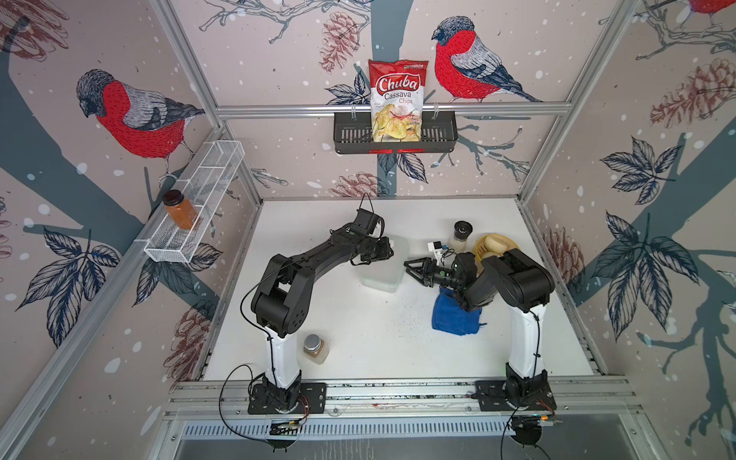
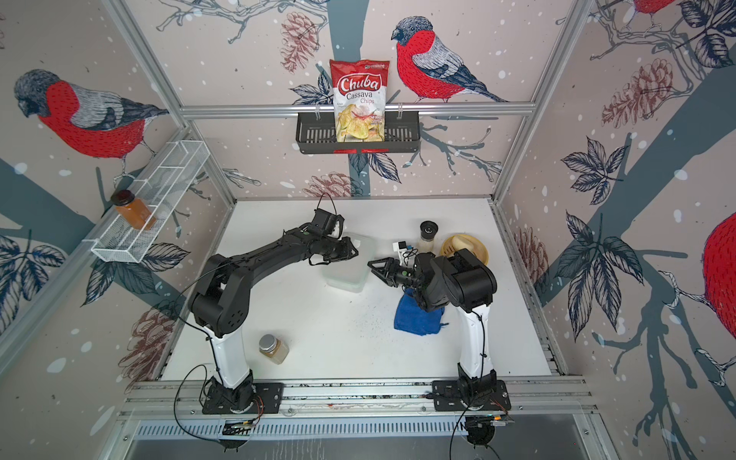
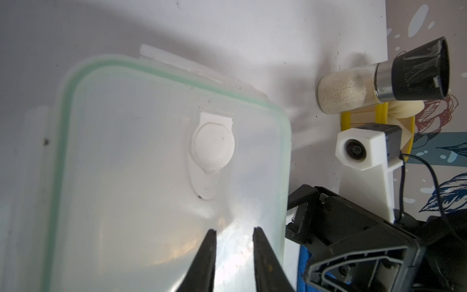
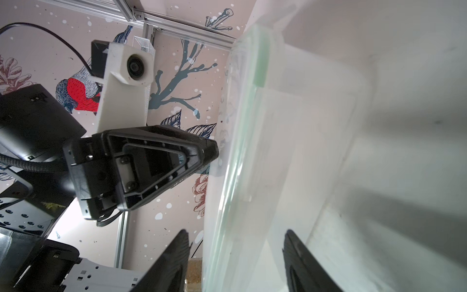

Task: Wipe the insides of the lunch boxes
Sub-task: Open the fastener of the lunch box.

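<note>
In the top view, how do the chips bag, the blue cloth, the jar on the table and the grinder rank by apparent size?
In a top view:
1. chips bag
2. blue cloth, partly covered
3. jar on the table and grinder, about alike, not ranked

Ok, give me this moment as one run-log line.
translucent whitish rectangular plastic lunch box: clear flat lid on | left jaws: slightly apart above lid | right jaws: open, beside box edge | blue cloth: on white table, unheld
</note>
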Robot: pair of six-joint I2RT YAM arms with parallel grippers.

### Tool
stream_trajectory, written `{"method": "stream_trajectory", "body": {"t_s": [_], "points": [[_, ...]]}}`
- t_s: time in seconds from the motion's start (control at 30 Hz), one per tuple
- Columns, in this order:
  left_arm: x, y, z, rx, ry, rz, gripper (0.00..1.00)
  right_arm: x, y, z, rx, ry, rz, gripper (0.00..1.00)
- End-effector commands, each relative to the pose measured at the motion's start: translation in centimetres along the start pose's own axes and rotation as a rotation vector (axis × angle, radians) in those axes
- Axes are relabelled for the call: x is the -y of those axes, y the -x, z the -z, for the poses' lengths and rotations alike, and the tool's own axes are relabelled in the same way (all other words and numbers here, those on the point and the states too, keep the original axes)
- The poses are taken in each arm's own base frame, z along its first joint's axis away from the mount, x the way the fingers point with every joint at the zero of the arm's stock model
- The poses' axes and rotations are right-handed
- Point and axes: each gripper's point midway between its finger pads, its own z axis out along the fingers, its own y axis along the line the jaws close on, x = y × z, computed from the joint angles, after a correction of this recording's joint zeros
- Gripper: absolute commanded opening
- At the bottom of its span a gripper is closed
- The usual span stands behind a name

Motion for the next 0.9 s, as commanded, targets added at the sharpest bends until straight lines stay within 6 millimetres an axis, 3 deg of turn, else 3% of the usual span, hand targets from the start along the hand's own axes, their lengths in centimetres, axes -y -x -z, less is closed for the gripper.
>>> {"method": "stream_trajectory", "body": {"t_s": [0.0,0.27,0.87], "points": [[-3.5,-3.5,-0.5,-0.127,0.140,0.061,0.36,0.4,0.7,0.0,0.028,-0.028,0.020,0.62],[-3.7,-3.9,-0.9,-0.141,0.136,0.061,0.40,0.2,1.2,-0.9,0.031,-0.017,0.035,0.63],[-4.5,-5.7,-2.2,-0.178,0.118,0.096,0.39,-2.4,1.1,-1.4,0.059,0.200,0.030,0.50]]}}
